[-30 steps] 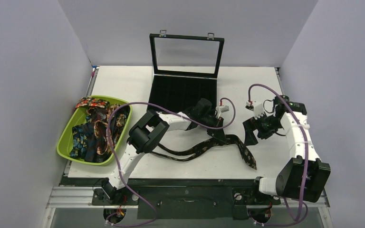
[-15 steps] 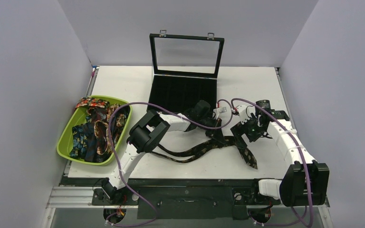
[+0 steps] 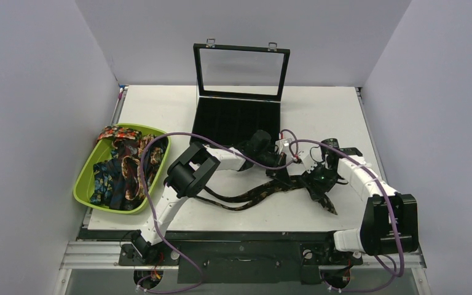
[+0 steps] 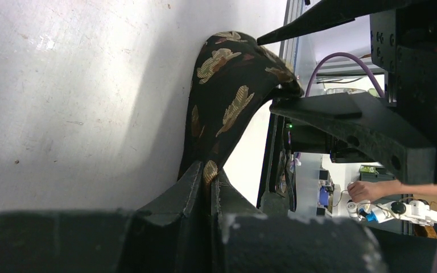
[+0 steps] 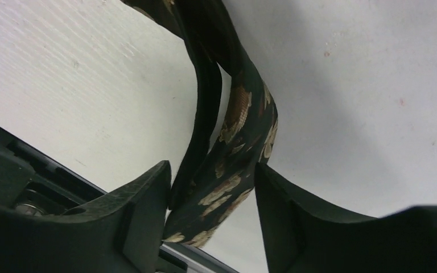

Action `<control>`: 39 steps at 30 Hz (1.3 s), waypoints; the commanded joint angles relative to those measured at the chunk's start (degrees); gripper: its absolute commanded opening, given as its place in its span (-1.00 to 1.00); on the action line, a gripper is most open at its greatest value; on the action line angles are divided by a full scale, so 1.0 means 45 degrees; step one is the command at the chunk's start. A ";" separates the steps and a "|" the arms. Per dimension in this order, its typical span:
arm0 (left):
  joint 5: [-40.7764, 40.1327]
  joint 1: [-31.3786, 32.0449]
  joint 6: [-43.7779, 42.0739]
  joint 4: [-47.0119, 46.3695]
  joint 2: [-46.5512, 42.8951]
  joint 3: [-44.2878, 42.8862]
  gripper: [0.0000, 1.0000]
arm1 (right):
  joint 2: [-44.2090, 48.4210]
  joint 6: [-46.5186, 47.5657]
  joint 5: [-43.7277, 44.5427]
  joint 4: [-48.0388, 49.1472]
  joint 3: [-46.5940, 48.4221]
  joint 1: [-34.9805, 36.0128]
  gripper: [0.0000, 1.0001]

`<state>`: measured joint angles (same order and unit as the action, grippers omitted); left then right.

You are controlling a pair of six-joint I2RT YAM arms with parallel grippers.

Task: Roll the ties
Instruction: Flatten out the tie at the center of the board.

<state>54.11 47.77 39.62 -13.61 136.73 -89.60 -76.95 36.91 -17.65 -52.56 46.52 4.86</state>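
One tie (image 3: 264,192), dark with tan-gold florals, lies loose on the table (image 3: 160,110) in front of the open case (image 3: 236,120). Its lengths trail toward the left arm's base, and one end reaches past the right gripper.

Left gripper (image 4: 207,170): fingers clamped tight on a fold of the tie, with the fabric rising in an arch beyond them.

Right gripper (image 5: 210,176): jaws part-way apart, astride the tie where it doubles over. Fabric fills the gap, but no firm pinch is evident.

More ties (image 3: 120,175) sit heaped in the green bin (image 3: 81,190) at the left, well apart from the work.

Assessment: the fabric looks light, limp and probably slick. It will likely sag, twist and slip rather than hold a shape. Take hold across the flat width near an end, both layers together, with the other gripper holding the run taut. A roll would probably spring open if let go unsupported.
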 commanded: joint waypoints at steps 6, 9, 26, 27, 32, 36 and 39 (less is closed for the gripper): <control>0.0264 -0.0183 0.0635 -0.1691 0.0035 0.0329 -0.85 | -0.0593 0.1879 -0.0401 -0.2308 0.1249 -0.2344 -1.00; 0.0109 -0.0228 0.0501 -0.1806 -0.0325 0.0352 -0.36 | -0.0962 0.3148 -0.0644 -0.3909 0.1878 -0.2930 -1.00; -0.2300 -0.3397 -1.1076 0.6638 -0.8536 0.3895 0.58 | -0.6453 0.6708 0.4149 -0.7806 0.6439 -0.5391 -0.93; -0.2289 -0.3918 -1.1922 0.7926 -0.8835 0.4091 0.58 | -0.6601 0.6615 0.4358 -0.7692 0.6644 -0.5425 -0.66; -0.4149 -0.5219 -1.8594 1.2175 -1.1127 0.5585 0.58 | -0.6826 0.5681 0.4119 -0.7073 0.8596 -0.5251 0.17; -0.5421 -0.5746 -2.1407 1.3705 -1.2200 0.6518 0.58 | -0.6254 0.4909 0.3851 -0.6409 0.9243 -0.5030 0.26; -0.6006 -0.5826 -2.2677 1.3843 -1.2365 0.7069 0.57 | -0.5875 0.4616 0.2949 -0.6297 0.9341 -0.4767 0.27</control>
<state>32.47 22.24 -44.99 41.01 83.61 -59.44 -108.09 60.69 -0.99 -81.45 86.52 -18.17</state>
